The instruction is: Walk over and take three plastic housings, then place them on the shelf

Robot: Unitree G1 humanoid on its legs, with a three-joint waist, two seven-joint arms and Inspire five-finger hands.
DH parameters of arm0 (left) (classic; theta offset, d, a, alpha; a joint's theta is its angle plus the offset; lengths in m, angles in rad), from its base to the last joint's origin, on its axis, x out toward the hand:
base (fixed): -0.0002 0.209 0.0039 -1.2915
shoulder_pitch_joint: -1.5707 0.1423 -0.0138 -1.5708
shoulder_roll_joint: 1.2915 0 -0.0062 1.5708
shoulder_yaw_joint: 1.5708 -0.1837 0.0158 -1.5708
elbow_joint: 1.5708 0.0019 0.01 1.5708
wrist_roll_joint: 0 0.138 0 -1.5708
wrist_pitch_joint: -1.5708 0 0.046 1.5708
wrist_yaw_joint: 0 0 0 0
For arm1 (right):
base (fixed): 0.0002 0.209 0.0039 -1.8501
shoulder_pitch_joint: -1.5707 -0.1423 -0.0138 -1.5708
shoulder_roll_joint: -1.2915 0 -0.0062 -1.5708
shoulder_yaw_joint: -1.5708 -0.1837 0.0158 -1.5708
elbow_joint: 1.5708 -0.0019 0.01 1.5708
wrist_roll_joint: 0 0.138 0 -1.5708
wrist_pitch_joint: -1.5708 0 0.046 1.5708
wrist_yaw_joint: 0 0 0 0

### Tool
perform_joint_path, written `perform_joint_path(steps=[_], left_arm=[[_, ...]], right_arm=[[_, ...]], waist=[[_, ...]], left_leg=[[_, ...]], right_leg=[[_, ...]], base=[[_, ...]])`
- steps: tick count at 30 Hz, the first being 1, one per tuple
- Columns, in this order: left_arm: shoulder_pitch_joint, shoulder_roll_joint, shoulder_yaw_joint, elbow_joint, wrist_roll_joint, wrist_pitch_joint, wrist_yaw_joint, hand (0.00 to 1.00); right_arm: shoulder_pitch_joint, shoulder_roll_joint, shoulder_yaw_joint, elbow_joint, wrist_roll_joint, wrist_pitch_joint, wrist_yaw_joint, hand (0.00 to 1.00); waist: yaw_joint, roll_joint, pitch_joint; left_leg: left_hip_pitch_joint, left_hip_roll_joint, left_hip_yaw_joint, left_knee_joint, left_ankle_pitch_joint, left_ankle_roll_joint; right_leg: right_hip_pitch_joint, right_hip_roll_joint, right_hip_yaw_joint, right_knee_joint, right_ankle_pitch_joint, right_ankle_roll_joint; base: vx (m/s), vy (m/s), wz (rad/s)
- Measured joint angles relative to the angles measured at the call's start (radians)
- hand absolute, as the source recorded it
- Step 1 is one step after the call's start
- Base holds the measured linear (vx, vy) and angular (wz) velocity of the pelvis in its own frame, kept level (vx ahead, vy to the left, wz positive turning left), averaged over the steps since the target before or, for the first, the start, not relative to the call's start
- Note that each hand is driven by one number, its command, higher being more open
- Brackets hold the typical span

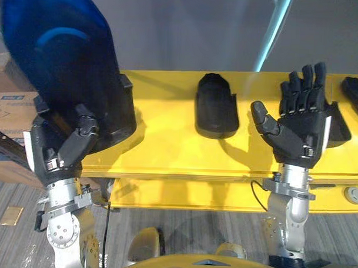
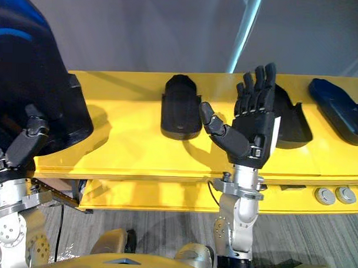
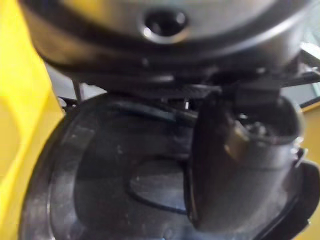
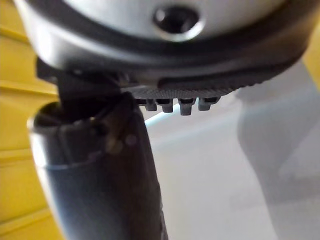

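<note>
A yellow shelf [image 1: 166,151] runs across in front of me. My left hand [image 1: 64,150] is at its left end, shut on a large dark plastic housing [image 1: 58,59] that stands tall over the shelf; the thumb [image 3: 235,165] lies against the housing's wall [image 3: 115,170]. A second black housing [image 1: 215,106] lies in the middle of the shelf. My right hand [image 1: 300,123] is raised open with straight fingers, palm towards me and holding nothing, in front of a third housing [image 2: 292,123]. Another dark housing [image 2: 341,110] lies at the far right.
A grey wall rises behind the shelf. Cardboard boxes [image 1: 6,104] stand at the left beside it. Round grey discs lie on a lower yellow shelf, low on the right. Grey plank floor [image 1: 187,234] lies below.
</note>
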Motion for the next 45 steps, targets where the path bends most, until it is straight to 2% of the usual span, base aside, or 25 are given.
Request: perform_joint_path(steps=[1,2,4,5,6,9,11,13,16,18,23,25,27,31,37,41,45], left_arm=[[0.006,0.011,-0.014,0.007,0.029,0.007,-0.005,0.00],[0.005,0.026,-0.030,0.009,0.056,0.014,-0.018,0.00],[0.002,0.043,-0.045,0.009,0.051,0.017,-0.059,0.00],[0.001,0.048,-0.047,0.009,0.049,0.017,-0.068,0.00],[-0.003,0.060,-0.046,0.010,0.047,0.018,-0.076,0.00],[-0.035,0.071,-0.059,0.010,0.044,0.040,-0.071,0.00],[-0.034,0.061,-0.065,0.010,0.039,0.040,-0.051,0.00],[-0.033,0.038,-0.064,0.010,0.027,0.044,-0.019,0.00],[-0.023,0.028,-0.100,0.010,-0.008,0.081,-0.022,0.00],[-0.024,0.027,-0.108,0.009,-0.013,0.110,-0.030,0.00],[-0.028,0.024,-0.124,0.015,-0.095,0.254,0.010,0.00],[-0.041,0.014,-0.130,0.063,-0.118,0.296,0.046,0.00],[-0.043,0.014,-0.134,0.090,-0.117,0.324,0.079,0.00],[-0.080,0.024,-0.109,0.116,-0.114,0.332,0.130,0.00],[-0.164,0.073,-0.030,0.199,-0.095,0.333,0.135,0.00],[-0.196,0.082,0.006,0.240,-0.070,0.333,0.132,0.00],[-0.243,0.161,0.022,0.312,-0.071,0.346,0.117,0.00]], right_arm=[[0.026,0.027,0.024,0.000,-0.017,-0.003,-0.016,1.00],[0.045,0.039,0.043,0.000,-0.038,-0.007,-0.030,1.00],[0.053,0.038,0.058,-0.006,-0.071,-0.007,-0.035,1.00],[0.054,0.038,0.059,-0.010,-0.079,-0.008,-0.034,1.00],[0.053,0.038,0.059,-0.014,-0.106,-0.013,-0.031,1.00],[0.071,0.038,0.032,-0.013,-0.107,-0.019,-0.034,1.00],[0.071,0.037,0.016,-0.012,-0.107,-0.019,-0.032,1.00],[0.069,0.017,0.013,-0.015,-0.111,-0.019,-0.033,1.00],[0.072,-0.023,-0.003,-0.018,-0.130,-0.019,-0.036,1.00],[0.074,-0.044,-0.017,-0.046,-0.134,-0.019,-0.039,1.00],[0.071,-0.054,-0.017,-0.139,-0.129,-0.025,-0.046,1.00],[0.071,-0.062,-0.017,-0.141,-0.138,-0.025,-0.045,1.00],[0.070,-0.068,-0.019,-0.140,-0.136,-0.025,-0.043,1.00],[0.061,-0.102,0.003,-0.131,-0.127,-0.024,0.016,1.00],[-0.006,-0.152,0.048,-0.112,-0.128,-0.021,0.102,1.00],[-0.039,-0.177,0.050,-0.102,-0.126,0.002,0.142,1.00],[-0.054,-0.203,0.065,-0.072,-0.090,0.039,0.173,1.00]], waist=[[-0.004,-0.003,-0.002],[-0.008,-0.001,-0.002],[-0.007,-0.019,-0.019],[-0.002,-0.016,-0.021],[-0.002,-0.030,-0.031],[-0.017,-0.027,-0.032],[-0.016,-0.019,-0.029],[-0.010,-0.011,-0.030],[-0.006,0.013,-0.031],[-0.011,0.016,-0.031],[-0.027,0.008,-0.026],[-0.033,0.031,-0.015],[-0.033,0.043,-0.009],[-0.030,0.049,-0.003],[-0.030,0.052,0.002],[-0.032,0.072,0.019],[-0.033,0.096,0.034]], left_leg=[[0.006,0.001,0.018,-0.033,0.008,0.016],[0.010,0.002,0.024,-0.072,0.024,0.039],[0.014,-0.002,0.022,-0.136,0.057,0.047],[0.014,-0.006,0.018,-0.156,0.075,0.045],[0.015,-0.020,0.005,-0.188,0.108,0.046],[0.026,-0.035,-0.028,-0.241,0.171,0.054],[0.036,-0.022,-0.029,-0.246,0.177,0.054],[0.041,-0.010,-0.028,-0.252,0.189,0.033],[0.089,0.034,-0.031,-0.323,0.220,-0.015],[0.098,0.045,-0.032,-0.352,0.244,-0.028],[0.099,0.045,-0.026,-0.443,0.309,-0.048],[0.105,0.058,-0.030,-0.492,0.346,-0.047],[0.104,0.062,-0.030,-0.516,0.355,-0.052],[0.103,0.065,-0.030,-0.529,0.398,-0.057],[0.107,0.057,-0.034,-0.533,0.416,-0.051],[0.121,0.046,-0.032,-0.533,0.414,-0.054],[0.133,0.040,-0.033,-0.534,0.412,-0.052]], right_leg=[[-0.004,0.008,0.018,-0.002,0.026,-0.047],[-0.003,0.043,0.066,0.006,0.002,-0.060],[-0.006,0.105,0.084,0.013,-0.050,-0.058],[-0.009,0.118,0.082,0.008,-0.062,-0.058],[-0.005,0.127,0.082,-0.011,-0.070,-0.057],[-0.004,0.131,0.113,-0.020,-0.071,-0.052],[0.007,0.150,0.143,-0.045,-0.097,-0.052],[0.041,0.171,0.133,-0.089,-0.085,-0.017],[0.054,0.212,0.130,-0.088,-0.087,-0.014],[0.050,0.223,0.127,-0.089,-0.096,-0.005],[0.016,0.224,0.107,-0.088,-0.159,-0.002],[-0.012,0.237,0.092,-0.065,-0.169,-0.016],[-0.031,0.241,0.089,-0.054,-0.170,-0.019],[-0.043,0.243,0.084,-0.036,-0.169,-0.016],[-0.063,0.233,0.085,0.017,-0.183,-0.005],[-0.070,0.218,0.090,0.061,-0.205,0.000],[-0.081,0.210,0.094,0.110,-0.236,-0.002]], base=[[-0.02,0.208,0.48],[0.02,0.148,0.52],[0.09,0.029,0.37],[0.11,0.005,0.20],[0.12,-0.001,0.22],[0.11,-0.031,0.36],[0.10,-0.100,0.12],[0.03,-0.157,-0.08],[-0.03,-0.177,-0.10],[-0.08,-0.135,-0.08],[-0.14,-0.093,0.01],[-0.20,-0.076,0.09],[-0.14,-0.022,0.07],[-0.06,0.000,0.03],[-0.01,-0.008,0.02],[-0.03,-0.005,-0.01],[-0.04,-0.026,-0.01]])
